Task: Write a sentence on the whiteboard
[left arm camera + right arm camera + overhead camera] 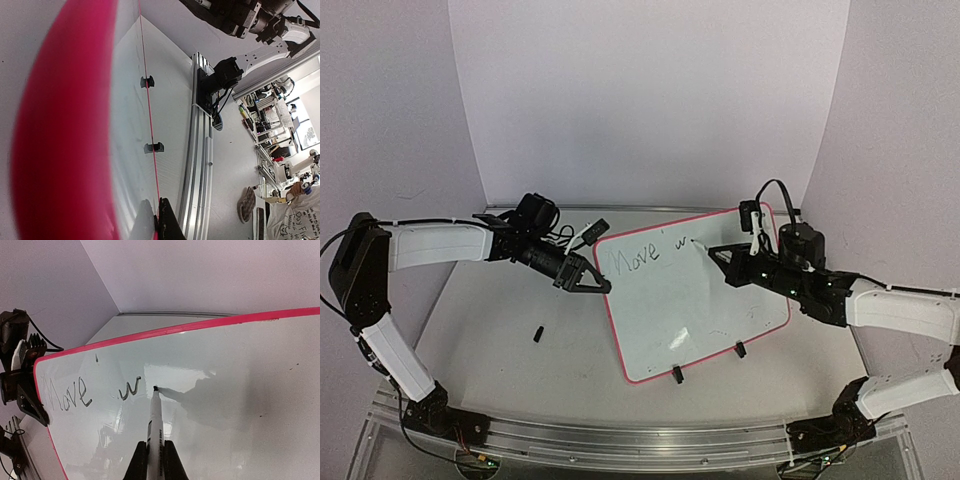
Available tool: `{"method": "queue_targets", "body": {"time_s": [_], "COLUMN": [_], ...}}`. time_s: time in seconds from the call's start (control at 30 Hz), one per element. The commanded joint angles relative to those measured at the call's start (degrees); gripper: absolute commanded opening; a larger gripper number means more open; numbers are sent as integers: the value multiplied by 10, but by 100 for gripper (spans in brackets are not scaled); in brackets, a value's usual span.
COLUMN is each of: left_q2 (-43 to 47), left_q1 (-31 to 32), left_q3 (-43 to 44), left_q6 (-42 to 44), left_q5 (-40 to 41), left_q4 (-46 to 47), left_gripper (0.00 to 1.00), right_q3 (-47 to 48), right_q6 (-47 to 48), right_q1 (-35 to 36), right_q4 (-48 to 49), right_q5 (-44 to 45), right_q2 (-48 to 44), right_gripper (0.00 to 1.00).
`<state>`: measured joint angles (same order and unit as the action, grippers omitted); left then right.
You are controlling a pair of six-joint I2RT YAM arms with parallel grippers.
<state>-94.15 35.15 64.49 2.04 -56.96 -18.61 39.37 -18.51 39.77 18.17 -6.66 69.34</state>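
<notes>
The whiteboard (710, 310) leans right of the worktop's centre, and the sentence (645, 255) reads only "Move w". The right gripper (154, 460), its fingers cut off by the frame, clamps a marker (155, 415) whose tip touches the board. The left gripper (603, 286) pinches the board's left rim, a pink blur in its own wrist view.

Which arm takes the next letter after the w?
Right. The right end effector holds the marker, tip on the whiteboard beside the w; the left end effector clamps the board's edge.
</notes>
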Motion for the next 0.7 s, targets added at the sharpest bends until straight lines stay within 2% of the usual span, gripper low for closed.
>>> {"method": "queue_targets", "body": {"time_s": [0.0,0.67], "left_q2": [6,6], "left_q1": [10,10], "left_q3": [16,17], "left_q6": [42,41], "left_q5": [-4,-4], "left_q4": [-11,-12], "left_gripper": [0,0], "right_q3": [25,-24], "right_q6": [3,-28], "right_q1": [-3,-3], "right_q4": [22,17], "right_q5": [4,13], "right_q2": [12,-2], "right_gripper": [0,0]}}
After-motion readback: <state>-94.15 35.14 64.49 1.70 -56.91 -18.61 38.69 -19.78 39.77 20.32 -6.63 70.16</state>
